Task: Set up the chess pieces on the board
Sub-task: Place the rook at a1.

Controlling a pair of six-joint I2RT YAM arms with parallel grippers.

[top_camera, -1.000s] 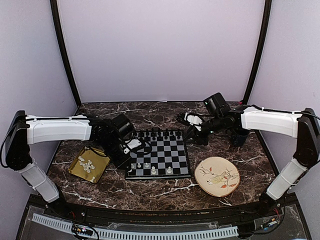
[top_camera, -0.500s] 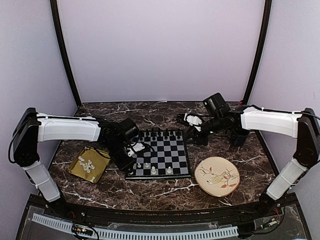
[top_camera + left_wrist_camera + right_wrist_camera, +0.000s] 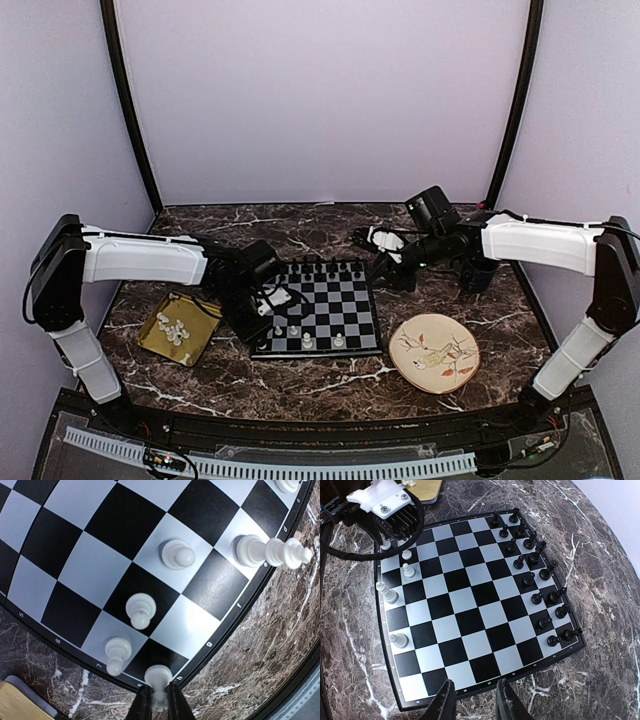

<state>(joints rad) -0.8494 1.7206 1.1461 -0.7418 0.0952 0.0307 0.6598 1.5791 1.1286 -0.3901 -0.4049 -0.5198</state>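
Left wrist view: the left claw [image 3: 160, 706] is seen pinching a white chess piece [image 3: 158, 675] at a corner square of the board [image 3: 75, 575], its arm stretched low past the gold tray [image 3: 198, 342]. The right claw [image 3: 476, 700] is held spread and empty above the opposite board edge. The pinched piece's gripped end is partly hidden between the fingers. More white pieces [image 3: 172, 328] are seen in the tray. A dark marbled counter [image 3: 320, 385] is enclosed by lilac walls [image 3: 320, 100].
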